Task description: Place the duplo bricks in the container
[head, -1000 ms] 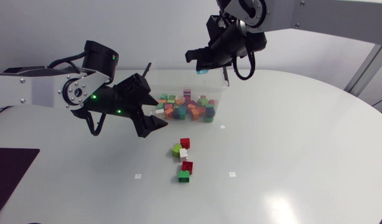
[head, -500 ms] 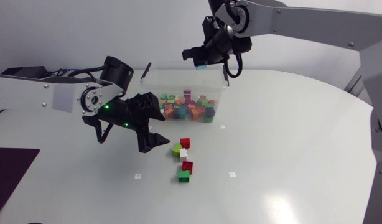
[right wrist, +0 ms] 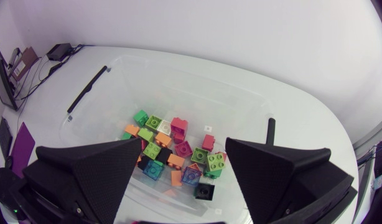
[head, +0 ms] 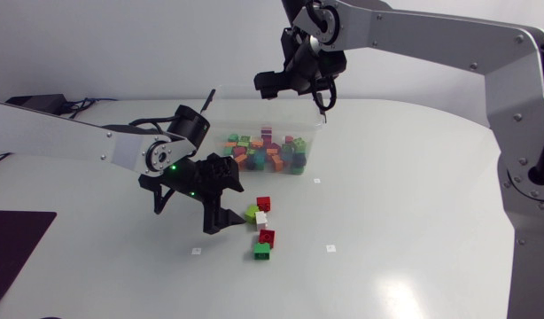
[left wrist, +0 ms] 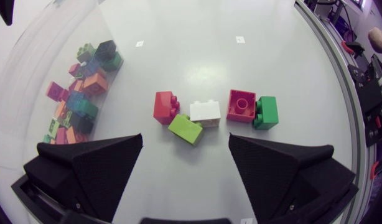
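left jaws apart, low over surface (head: 414, 221), lime brick (left wrist: 185, 129) just ahead of their gap | 5 loose in close cluster: lime brick, red brick (left wrist: 165, 106), white brick (left wrist: 204, 112), pinkish-red brick (left wrist: 241, 105), green brick (left wrist: 265, 112) | right jaws apart, above clear container (head: 318, 140) | container holds many mixed bricks (right wrist: 172, 149)

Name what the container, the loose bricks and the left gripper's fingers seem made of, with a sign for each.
Container: clear glossy plastic, probably; contents show through its walls.
Loose bricks: hard smooth plastic, solid colours, moulded studs.
Left gripper's fingers: matte black with a fine weave-like texture, maybe rubber or printed plastic; unclear.
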